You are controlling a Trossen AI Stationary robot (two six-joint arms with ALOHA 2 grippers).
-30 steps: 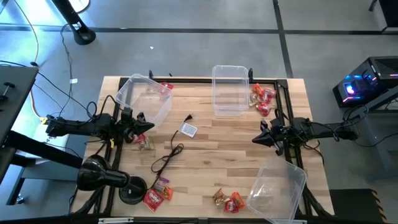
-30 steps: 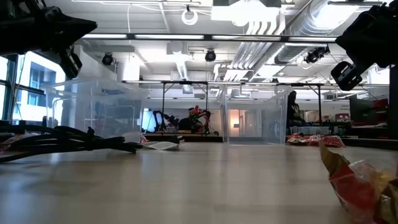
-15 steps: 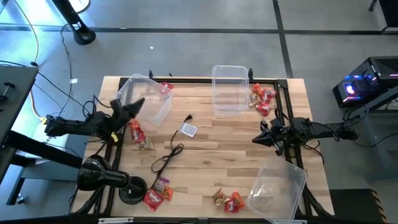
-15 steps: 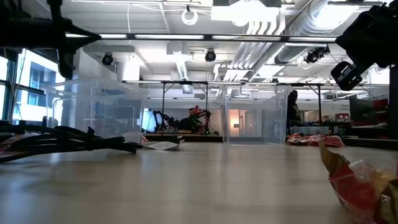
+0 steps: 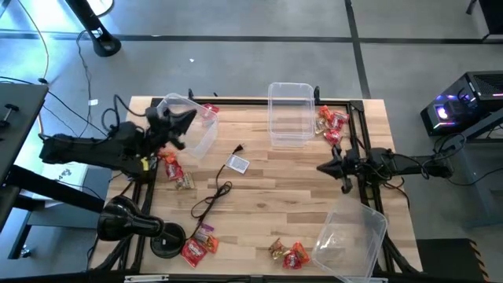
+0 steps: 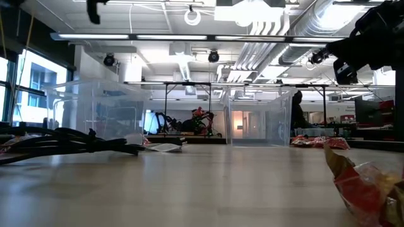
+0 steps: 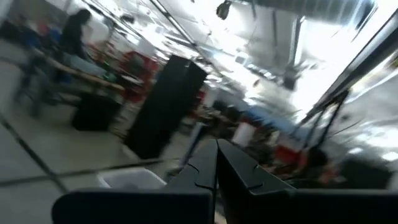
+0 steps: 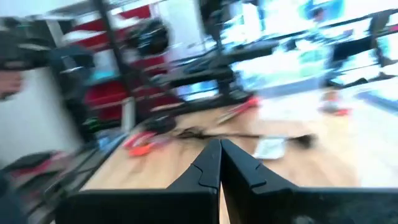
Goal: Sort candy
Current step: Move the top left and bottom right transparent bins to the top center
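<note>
Candy lies in small red and gold heaps: by the table's left edge (image 5: 172, 170), at the far right (image 5: 332, 126), beside the left bin (image 5: 211, 110), and along the near edge (image 5: 198, 245) (image 5: 288, 253). One piece shows close up in the low view (image 6: 363, 186). My left gripper (image 5: 187, 119) is shut and raised high over the tipped clear bin (image 5: 196, 135), holding nothing (image 7: 216, 152). My right gripper (image 5: 321, 167) is shut and hovers above bare wood near the right edge (image 8: 219, 149).
A clear bin (image 5: 289, 114) stands at the far middle. Another (image 5: 350, 236) lies tilted at the near right corner. A grey tag (image 5: 238, 163) with a black cable (image 5: 211, 198) lies mid-table. A black lamp base (image 5: 126, 224) sits off the near left corner.
My left arm has lifted from beside the candy heap at the left edge and swung toward the far edge, ending high above the tipped bin with its fingers pointing more level. The heap stays on the table. My right gripper has shifted slightly toward the table's far edge.
</note>
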